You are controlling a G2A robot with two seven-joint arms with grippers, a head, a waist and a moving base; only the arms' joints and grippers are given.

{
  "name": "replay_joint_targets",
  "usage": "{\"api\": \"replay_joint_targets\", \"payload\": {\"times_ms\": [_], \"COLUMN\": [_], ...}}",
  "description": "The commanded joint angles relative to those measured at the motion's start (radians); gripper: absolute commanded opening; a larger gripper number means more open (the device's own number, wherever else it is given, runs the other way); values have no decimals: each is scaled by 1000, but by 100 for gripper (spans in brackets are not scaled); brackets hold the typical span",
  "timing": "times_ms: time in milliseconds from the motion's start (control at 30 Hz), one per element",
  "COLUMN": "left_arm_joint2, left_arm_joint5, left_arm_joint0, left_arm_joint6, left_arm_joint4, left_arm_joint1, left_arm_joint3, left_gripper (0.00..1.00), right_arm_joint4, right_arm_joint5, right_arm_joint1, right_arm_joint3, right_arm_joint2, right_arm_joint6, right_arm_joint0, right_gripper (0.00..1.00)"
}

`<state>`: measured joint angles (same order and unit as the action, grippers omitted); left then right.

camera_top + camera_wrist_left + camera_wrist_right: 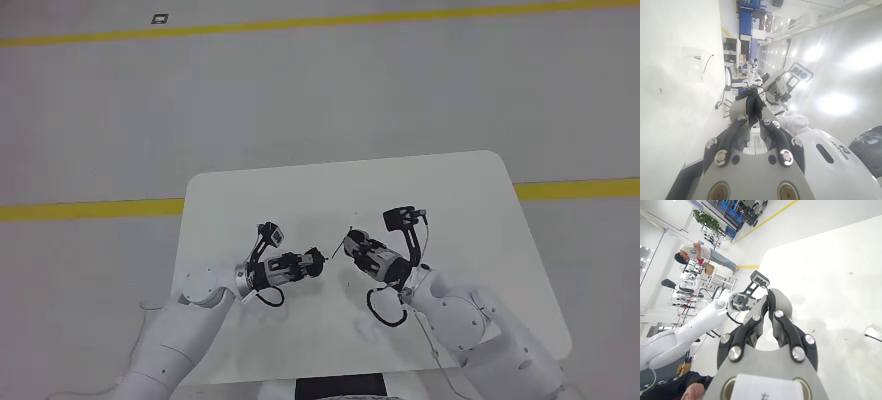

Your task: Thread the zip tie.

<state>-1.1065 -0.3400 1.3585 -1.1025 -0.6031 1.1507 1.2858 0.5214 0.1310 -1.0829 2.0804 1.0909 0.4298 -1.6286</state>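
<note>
Aloft, left claw [753, 99], right claw [768, 305] closed.

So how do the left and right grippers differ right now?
The left gripper has something dark and ragged bunched at its fingertips; the right gripper shows bare pads pressed together. In the top view the left gripper sits nearer the robot, the right gripper slightly farther out. Both are shut, tips nearly meeting above the white table.

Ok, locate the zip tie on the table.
In the left wrist view the zip tie lies on the table, against a clear sheet, apart from the left fingers.
</note>
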Motion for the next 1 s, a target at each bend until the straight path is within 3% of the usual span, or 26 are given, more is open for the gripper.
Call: {"api": "replay_joint_targets", "payload": {"times_ms": [0, 233, 500, 967], "left_arm_joint2": [-2, -2, -2, -2], "left_arm_joint5": [0, 0, 0, 0], "left_arm_joint0": [0, 0, 0, 0], "left_arm_joint6": [1, 1, 1, 1], "left_arm_joint4": [2, 2, 2, 2], "left_arm_joint1": [2, 2, 2, 2], "left_arm_joint3": [-1, -1, -1, -1], "left_gripper": [0, 0, 0, 0], "right_arm_joint4": [0, 3, 11, 7], "right_arm_joint5": [0, 0, 57, 87], "right_arm_joint1": [0, -1, -12, -23], "right_arm_joint3": [0, -3, -3, 1], "right_arm_joint2": [0, 0, -25, -43], "right_arm_joint6": [0, -10, -43, -45], "right_arm_joint0": [0, 0, 3, 5], "right_gripper": [0, 0, 0, 0]}}
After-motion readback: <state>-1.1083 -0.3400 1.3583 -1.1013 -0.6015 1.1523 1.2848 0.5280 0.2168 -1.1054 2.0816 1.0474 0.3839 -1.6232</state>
